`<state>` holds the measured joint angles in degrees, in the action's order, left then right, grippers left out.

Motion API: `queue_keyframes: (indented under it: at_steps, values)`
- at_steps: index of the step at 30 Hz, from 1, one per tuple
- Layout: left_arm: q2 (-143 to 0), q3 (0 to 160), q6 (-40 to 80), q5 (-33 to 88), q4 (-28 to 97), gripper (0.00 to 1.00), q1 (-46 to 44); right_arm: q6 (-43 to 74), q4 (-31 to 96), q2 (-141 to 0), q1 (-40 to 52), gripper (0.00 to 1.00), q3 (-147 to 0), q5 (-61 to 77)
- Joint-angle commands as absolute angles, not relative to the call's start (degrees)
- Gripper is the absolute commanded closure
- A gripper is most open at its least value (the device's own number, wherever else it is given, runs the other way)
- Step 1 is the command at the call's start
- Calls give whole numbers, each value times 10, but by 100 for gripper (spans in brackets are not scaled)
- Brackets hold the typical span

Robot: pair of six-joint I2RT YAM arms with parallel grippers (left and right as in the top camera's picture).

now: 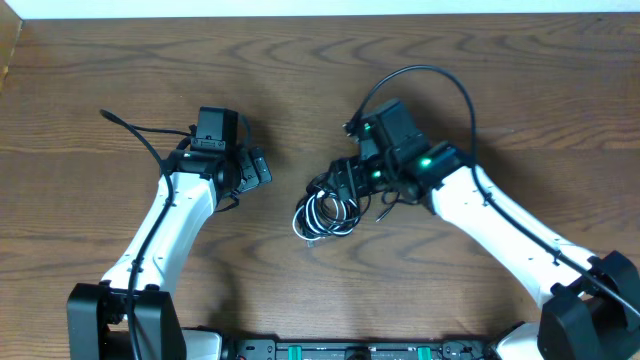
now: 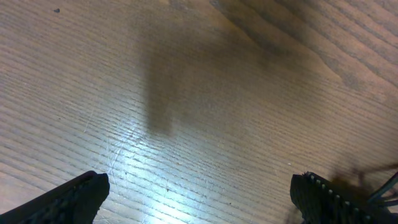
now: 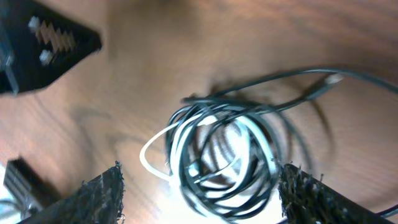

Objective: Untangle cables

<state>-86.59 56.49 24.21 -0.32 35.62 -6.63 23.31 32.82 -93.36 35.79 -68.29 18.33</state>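
We see a brown wood-grain worktop filling the overhead view, w/ two arms reaching in from the near edge. The white-shelled L arm is left of centre. The white-shelled R arm comes in from the right.

The L hand sits over bare wood, well apart from the cords. In its wrist view the black fingers are spread wide w/ nothing btwn them: open & empty.

The R hand is right over the tangle. Its wrist view shows the fingers set apart on either side of the bundle, not pinching it: open, gripping nothing.

The long thin black cord is in the air above the worktop near centre, wound in loose loops. One strand runs off to the side w/ a small plug end. The shorter thin white cord is looped thru the same coil, the two touching & interlaced.
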Motion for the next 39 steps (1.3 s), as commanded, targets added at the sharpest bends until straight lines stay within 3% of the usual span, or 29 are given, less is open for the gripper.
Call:
queue_keyframes:
  at_steps: [1, 4, 12, 13, 20, 21, 27, 39]
  values:
    - [-869, 556, 241, -6, 357, 0, -65, 248, 329, -936, 399, 19, -690, 173]
    - [-869, 556, 241, -7, 357, 0, -65, 248, 316, -936, 432, 1, -688, 147]
    - [-869, 556, 291, -76, 373, 0, -54, 248, 265, -938, 495, 1, -686, 112]
    - [-869, 556, 293, -76, 373, 0, -50, 248, 259, -939, 501, 2, -686, 108]
    - [-869, 555, 306, -76, 379, 0, -34, 288, 198, -983, 537, 39, -686, 90]
    - [-869, 555, 306, -76, 379, 0, -34, 316, 190, -1004, 542, 51, -686, 77]
    - [-869, 555, 305, -76, 379, 0, -34, 347, 175, -1082, 550, 77, -686, 58]
    - [-869, 555, 306, -76, 379, 0, -34, 311, 317, -1100, 494, 73, -686, 46]
